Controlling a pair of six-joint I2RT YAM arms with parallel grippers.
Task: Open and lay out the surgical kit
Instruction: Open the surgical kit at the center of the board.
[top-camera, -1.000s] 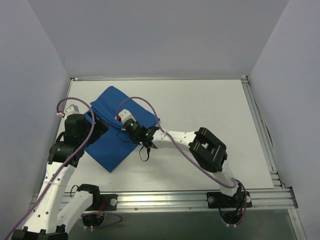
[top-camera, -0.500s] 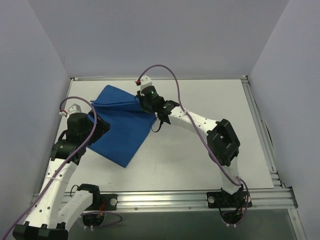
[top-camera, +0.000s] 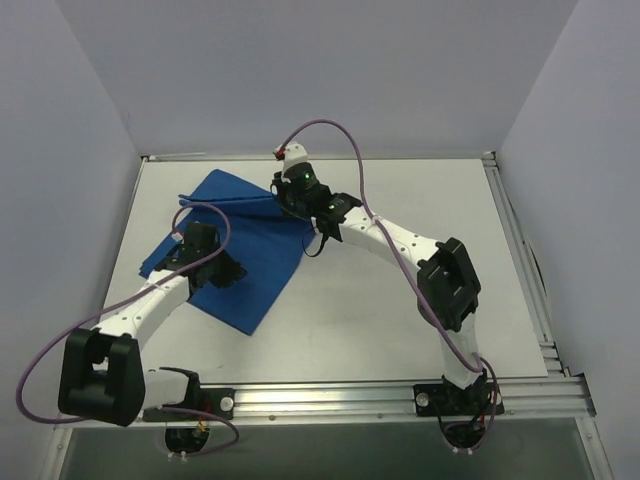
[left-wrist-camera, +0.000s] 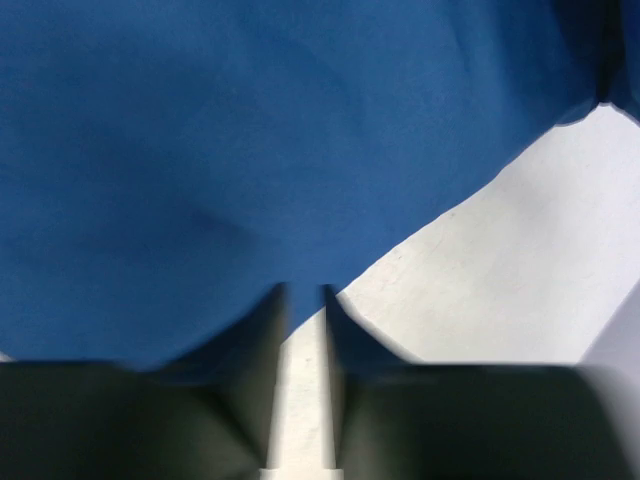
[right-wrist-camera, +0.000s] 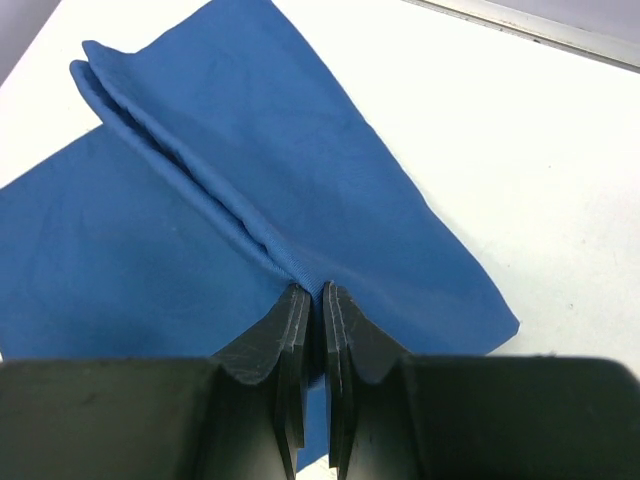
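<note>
The surgical kit shows only as a royal-blue cloth wrap (top-camera: 255, 275) lying on the left half of the white table (top-camera: 397, 304). A raised fold runs across its far part. My right gripper (top-camera: 281, 206) is shut on that fold (right-wrist-camera: 250, 235), pinching it between black fingertips (right-wrist-camera: 296, 300), with the gripper (right-wrist-camera: 313, 290) well above the table. My left gripper (top-camera: 228, 273) is low over the wrap's near-left part. In the left wrist view, that gripper (left-wrist-camera: 303, 290) has its jaws a narrow gap apart at the cloth's edge (left-wrist-camera: 330, 290), with bare table showing between them.
Metal rails (top-camera: 330, 398) border the table's near and right edges. Pale walls close in the left, far and right sides. The right arm (top-camera: 400, 240) arches across the middle of the table, its purple cable looping above.
My right gripper carried the cloth fold from the middle of the table toward the far side, spreading the wrap. My left arm dropped low over the wrap, and its jaws narrowed.
</note>
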